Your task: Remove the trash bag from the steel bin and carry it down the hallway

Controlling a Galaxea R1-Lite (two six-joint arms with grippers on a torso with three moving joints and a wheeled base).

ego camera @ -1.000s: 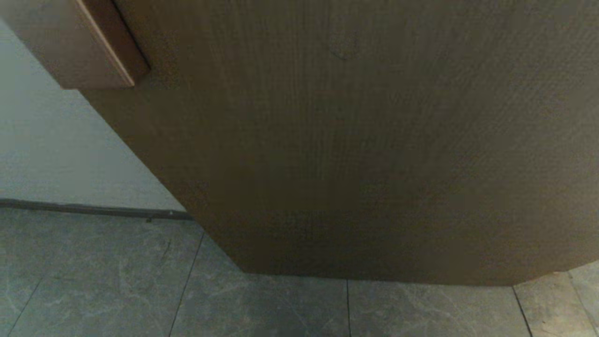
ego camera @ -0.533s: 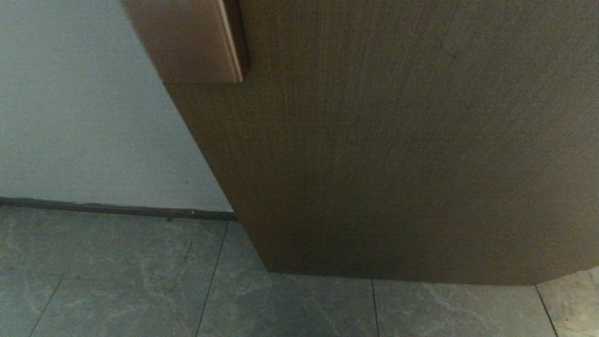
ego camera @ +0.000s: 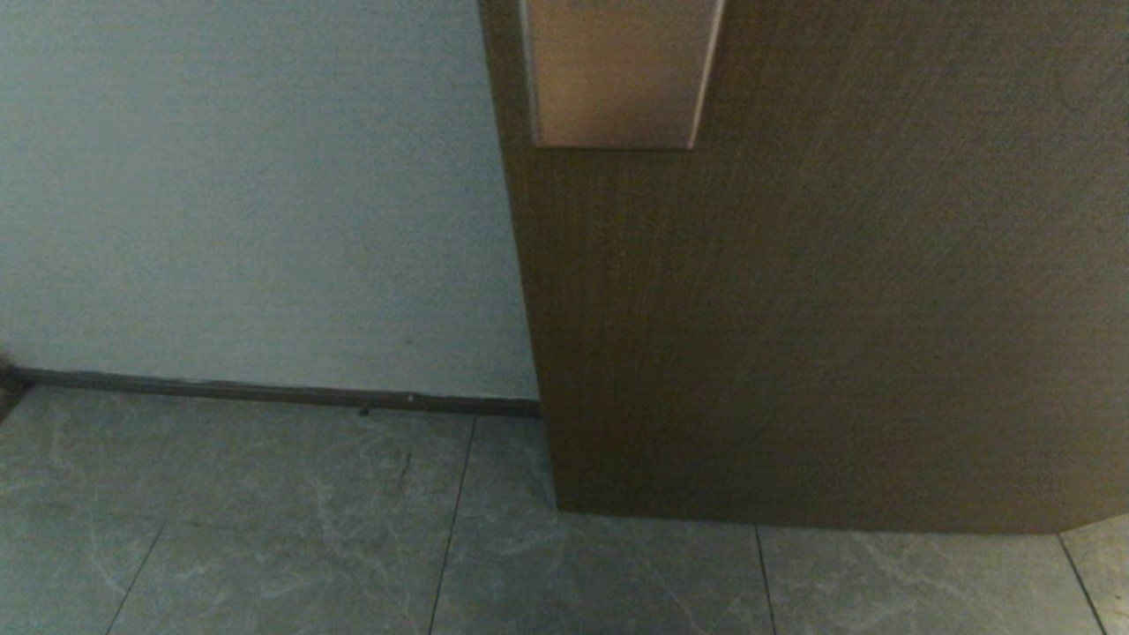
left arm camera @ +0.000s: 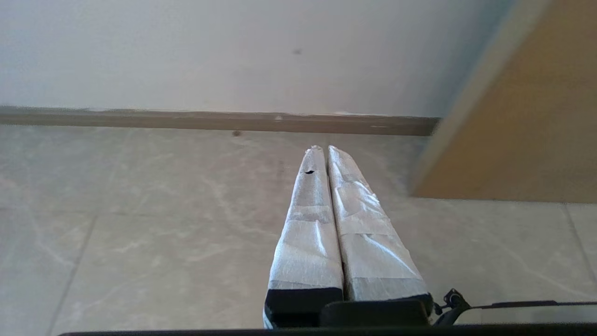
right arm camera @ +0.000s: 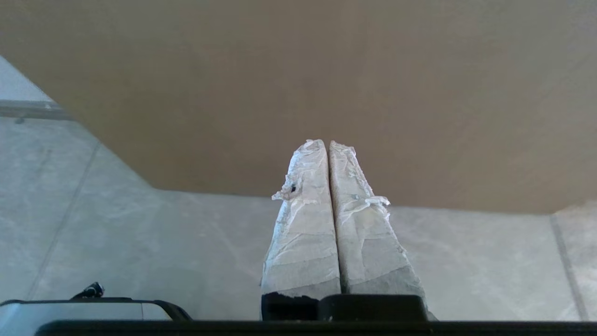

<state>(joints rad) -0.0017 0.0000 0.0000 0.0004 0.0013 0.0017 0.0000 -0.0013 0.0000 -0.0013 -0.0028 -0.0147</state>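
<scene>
Room: pale marble-look floor tiles (ego camera: 265, 529) meet a white wall (ego camera: 247, 194) along a dark baseboard (ego camera: 265, 391); this looks like part of the hallway.
Left of view: wall and baseboard, with a sliver of something brown on the tiles at the far edge.
Right of view: a brown wooden door (ego camera: 838, 309) fills the frame, close ahead, with a lighter brown panel (ego camera: 617, 70) on it near the top.
Left gripper (left arm camera: 322, 149): taped fingers pressed together, holding nothing, aimed low at the baseboard.
Right gripper (right arm camera: 324, 142): taped fingers pressed together, empty, facing the door.
Trash bag and steel bin: in none of the views.
Key relation: cannot tell which way the bin lies or which arm is nearer; the base probably has to turn until it shows.
</scene>
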